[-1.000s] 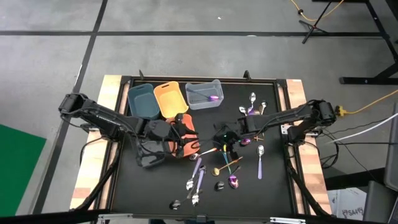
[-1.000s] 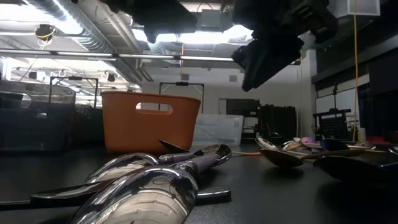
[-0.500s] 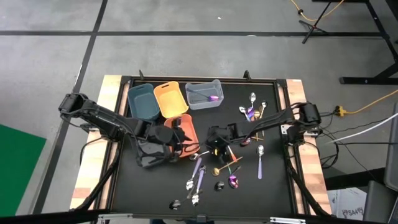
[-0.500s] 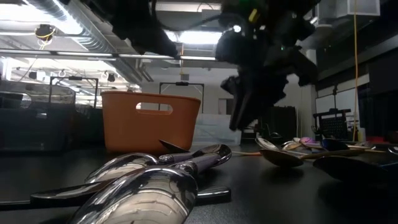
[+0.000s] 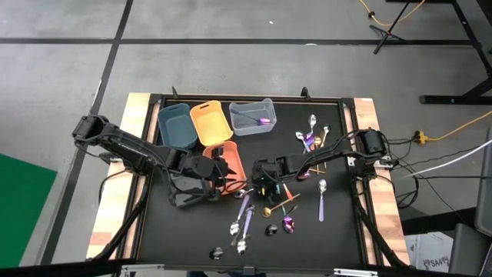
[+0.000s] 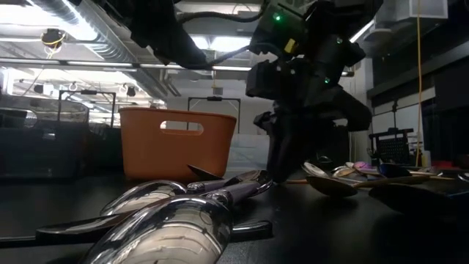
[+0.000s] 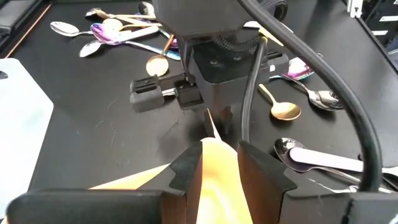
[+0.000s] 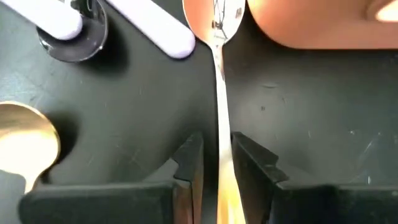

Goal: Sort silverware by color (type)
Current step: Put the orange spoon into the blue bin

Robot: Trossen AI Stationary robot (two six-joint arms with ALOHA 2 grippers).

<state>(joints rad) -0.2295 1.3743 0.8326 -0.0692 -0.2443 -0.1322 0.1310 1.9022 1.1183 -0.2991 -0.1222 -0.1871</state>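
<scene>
The black table (image 5: 338,231) fills the middle of the high view, with a teal bin (image 5: 176,125), an orange bin (image 5: 210,121) and a clear bin (image 5: 252,116) in a row along its upper edge; a purple spoon (image 5: 262,121) lies in the clear one. A salmon bin (image 5: 229,161) sits below them at centre. The left gripper (image 5: 217,171) hovers above that bin, its fingers (image 7: 186,169) part open. Just right of it, the right gripper (image 5: 265,180) is down at the tabletop with a copper spoon (image 8: 217,37) lying between its fingers (image 8: 189,163); they are close either side of the handle, but whether they pinch it I cannot tell. The remaining silverware (image 5: 265,215) is scattered below and right of centre, with a cluster (image 5: 311,137) at upper right. Compared with a second ago, the right gripper has come down toward the table beside the salmon bin.
</scene>
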